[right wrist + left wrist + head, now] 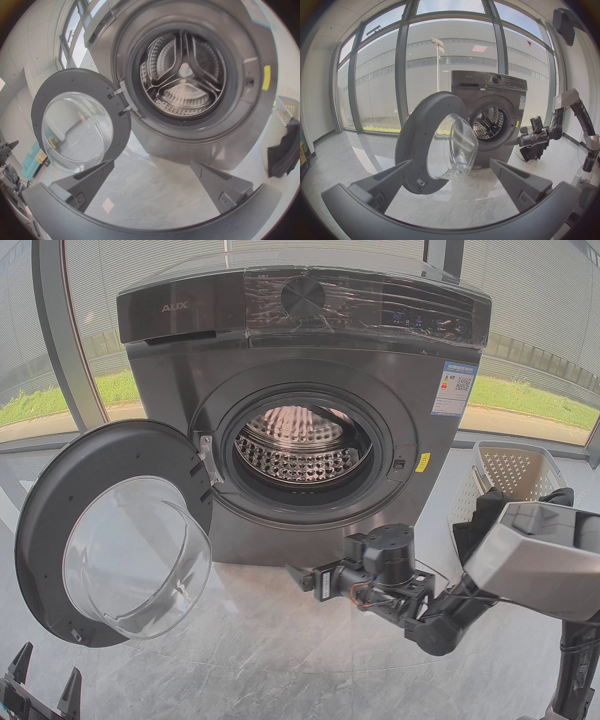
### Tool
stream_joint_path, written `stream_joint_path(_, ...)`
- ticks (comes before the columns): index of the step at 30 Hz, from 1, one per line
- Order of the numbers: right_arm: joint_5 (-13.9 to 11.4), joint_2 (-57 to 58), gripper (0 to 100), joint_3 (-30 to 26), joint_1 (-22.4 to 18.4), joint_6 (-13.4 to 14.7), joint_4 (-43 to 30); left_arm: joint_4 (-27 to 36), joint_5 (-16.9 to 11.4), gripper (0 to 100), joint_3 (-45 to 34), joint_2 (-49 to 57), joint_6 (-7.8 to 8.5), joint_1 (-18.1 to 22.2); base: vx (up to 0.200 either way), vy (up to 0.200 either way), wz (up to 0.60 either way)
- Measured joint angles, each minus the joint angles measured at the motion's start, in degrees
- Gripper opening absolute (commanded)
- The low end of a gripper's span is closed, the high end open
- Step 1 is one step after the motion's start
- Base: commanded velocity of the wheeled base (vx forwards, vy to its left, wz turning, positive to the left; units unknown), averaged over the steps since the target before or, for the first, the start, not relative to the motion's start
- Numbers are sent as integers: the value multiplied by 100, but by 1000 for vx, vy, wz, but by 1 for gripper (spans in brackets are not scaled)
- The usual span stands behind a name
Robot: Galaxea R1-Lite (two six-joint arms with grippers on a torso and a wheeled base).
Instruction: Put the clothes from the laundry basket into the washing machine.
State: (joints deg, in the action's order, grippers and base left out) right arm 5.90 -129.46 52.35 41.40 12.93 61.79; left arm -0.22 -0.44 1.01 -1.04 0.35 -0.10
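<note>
Plainly, nothing has gone into the washing machine (300, 427) yet. Its door (112, 534) hangs wide open on the robot's left, and the steel drum (300, 446) shows bare metal with no cloth in it.

The clothes (478, 524) are a dark heap draped over the near rim of the white laundry basket (522, 468). The basket stands on the floor just beside the machine on the robot's right, and the right arm partly hides it.

The right pincer (151, 164) hangs low in front of the machine below the drum opening, its fingers spread apart and holding nothing. It is well apart from the basket. The left pincer (451, 162) sits low on the robot's left, near the open door, also released and empty.

The garment looks soft, limp and light. It would probably sag and trail from wherever it is pinched rather than keep any shape.

The best hold is likely the thick bunched fold where the cloth crosses the basket rim, since a thin hem could slip out of the fingers. From there a lift would need to go high enough for the hanging tail to clear the rim. At the machine, a dangling end could catch on the door seal or drop short onto the floor, so the cloth should be carried deep into the drum before it is let go.
</note>
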Motion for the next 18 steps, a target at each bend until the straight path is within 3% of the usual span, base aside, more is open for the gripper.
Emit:
stream_joint_path(5,6,673,100,-944,-422,-368,490,-2,1,100,0,0,0,0,0,0,0)
stream_joint_path(18,9,2745,100,-2923,-1687,-649,795,0,0,100,0,0,0,0,0,0,0)
